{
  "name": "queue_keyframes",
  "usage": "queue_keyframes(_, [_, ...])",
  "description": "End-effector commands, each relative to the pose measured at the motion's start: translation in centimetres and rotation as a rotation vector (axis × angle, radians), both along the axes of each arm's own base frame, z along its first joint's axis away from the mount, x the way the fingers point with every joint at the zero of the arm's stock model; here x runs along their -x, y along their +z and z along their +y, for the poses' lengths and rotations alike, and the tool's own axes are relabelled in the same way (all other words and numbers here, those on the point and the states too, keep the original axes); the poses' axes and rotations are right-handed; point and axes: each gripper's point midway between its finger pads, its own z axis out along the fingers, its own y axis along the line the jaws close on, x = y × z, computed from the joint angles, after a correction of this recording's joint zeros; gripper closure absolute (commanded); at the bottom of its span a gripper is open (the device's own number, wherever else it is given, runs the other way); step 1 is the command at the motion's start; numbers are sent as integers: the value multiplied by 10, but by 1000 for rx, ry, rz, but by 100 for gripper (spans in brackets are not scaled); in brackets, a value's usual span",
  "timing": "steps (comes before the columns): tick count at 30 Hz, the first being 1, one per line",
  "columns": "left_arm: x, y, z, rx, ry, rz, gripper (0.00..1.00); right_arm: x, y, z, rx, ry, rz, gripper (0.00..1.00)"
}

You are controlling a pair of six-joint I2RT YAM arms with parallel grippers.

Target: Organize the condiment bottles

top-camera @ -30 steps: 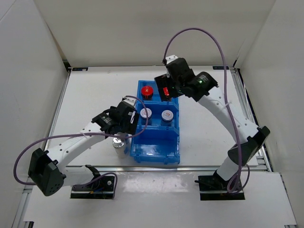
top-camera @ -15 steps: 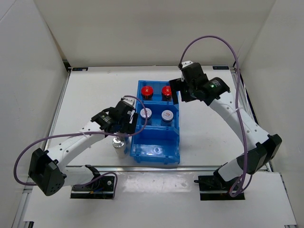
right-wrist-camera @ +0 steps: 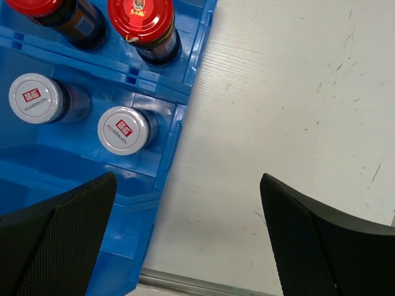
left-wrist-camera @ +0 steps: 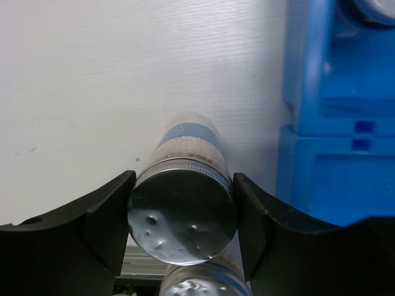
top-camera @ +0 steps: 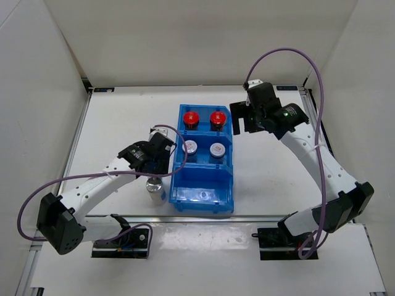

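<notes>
Left gripper (left-wrist-camera: 182, 217): clamped on the first silver-capped bottle, one black finger (left-wrist-camera: 105, 225) pressed to each side of the cap.
First silver-capped bottle (left-wrist-camera: 188, 132): standing on the white table (top-camera: 123, 123), caught between the fingers, just outside the left wall of the blue bin (top-camera: 203, 206).
Second silver-capped bottle (left-wrist-camera: 197, 288): on the near side of the gripped one, close against it, outside the grip; contact not discernible.
Right gripper (right-wrist-camera: 187, 185): spread wide, nothing between the fingers, hanging over the table just right of the bin's far end.
Red-capped bottles (top-camera: 191, 117) (top-camera: 216, 117): side by side in the bin's far compartment, beside the right gripper.
Grey-lidded bottles (top-camera: 191, 147) (top-camera: 216, 148): side by side in the middle compartment, across the bin wall from the left gripper.
</notes>
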Motion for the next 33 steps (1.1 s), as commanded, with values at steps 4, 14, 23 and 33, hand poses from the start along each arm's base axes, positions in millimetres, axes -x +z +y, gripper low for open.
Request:
queue_keyframes(4, [-40,105,26,-95,154,-323,89,1,17,-14,-21,-34,-64,0])
queue_keyframes(14, [-9,205,-115,268,-562,-317,89,13,6,-34,-21,-87,-48,0])
queue_keyframes(23, [60,170,-199,447,-924,-111,89,39,-3,-56,-29,-138,-34,0])
queue_keyframes(33, [55,87,-235,331,-953,-64,89,61,-8,-78,-18,-180,-20,0])
